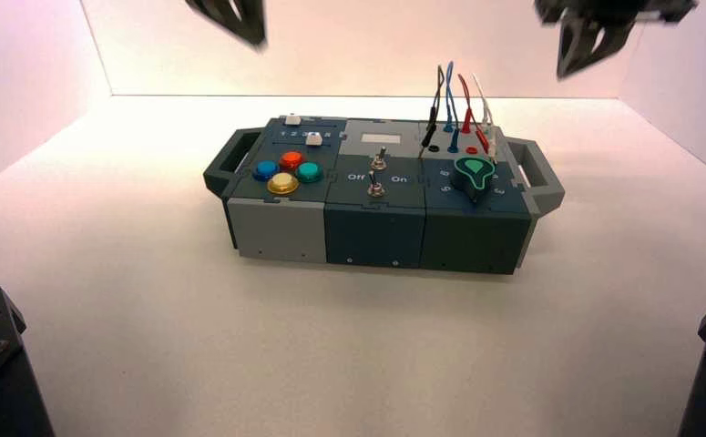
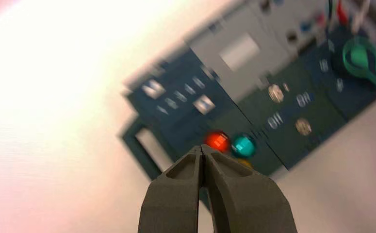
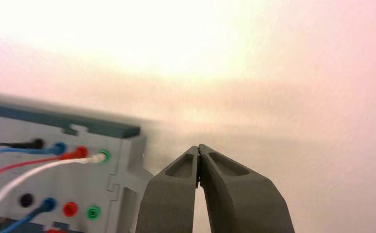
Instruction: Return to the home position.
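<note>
Your box (image 1: 376,214): dark teal body, grey front panel at its left. Buttons: blue (image 1: 264,169), red (image 1: 291,159), teal (image 1: 309,171), yellow (image 1: 282,183). Knob (image 1: 474,170) green. Wires (image 1: 458,105) black, blue, red, white. Table (image 1: 148,300) white.

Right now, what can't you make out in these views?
- Left gripper: high view, arm cut off by the top edge.
- Yellow button: left wrist view, mostly hidden behind the gripper.
- Slider numbers: left wrist view, blurred.
- Knob numbers: high view, too small.
</note>
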Action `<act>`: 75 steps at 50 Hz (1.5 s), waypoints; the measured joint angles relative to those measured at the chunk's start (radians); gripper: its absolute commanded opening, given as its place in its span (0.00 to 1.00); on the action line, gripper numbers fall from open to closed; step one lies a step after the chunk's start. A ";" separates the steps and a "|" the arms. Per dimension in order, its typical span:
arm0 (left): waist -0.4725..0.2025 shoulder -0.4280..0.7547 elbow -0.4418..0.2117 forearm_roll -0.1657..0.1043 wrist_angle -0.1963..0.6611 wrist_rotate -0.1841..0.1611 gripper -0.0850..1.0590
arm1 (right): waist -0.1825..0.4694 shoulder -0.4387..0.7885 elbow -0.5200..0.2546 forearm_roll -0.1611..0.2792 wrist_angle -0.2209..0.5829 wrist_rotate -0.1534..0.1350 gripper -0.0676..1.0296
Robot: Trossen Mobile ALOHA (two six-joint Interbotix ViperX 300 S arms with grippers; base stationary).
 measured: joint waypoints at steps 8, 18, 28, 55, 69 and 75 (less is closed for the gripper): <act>0.067 -0.173 0.038 -0.002 -0.009 -0.002 0.05 | 0.002 -0.120 0.041 0.023 0.003 0.000 0.04; 0.144 -0.397 0.112 -0.003 -0.015 -0.009 0.05 | 0.020 -0.403 0.117 0.060 0.041 0.000 0.04; 0.229 -0.634 0.167 -0.005 -0.017 -0.011 0.05 | 0.029 -0.746 0.173 0.069 0.138 0.002 0.04; 0.339 -1.026 0.252 -0.005 0.083 -0.044 0.05 | 0.029 -1.411 0.357 0.064 0.377 0.005 0.04; 0.342 -1.083 0.298 -0.005 0.114 -0.067 0.05 | 0.032 -1.408 0.360 0.064 0.377 0.003 0.04; 0.344 -1.106 0.310 -0.005 0.123 -0.069 0.05 | 0.043 -1.408 0.360 0.064 0.377 0.003 0.04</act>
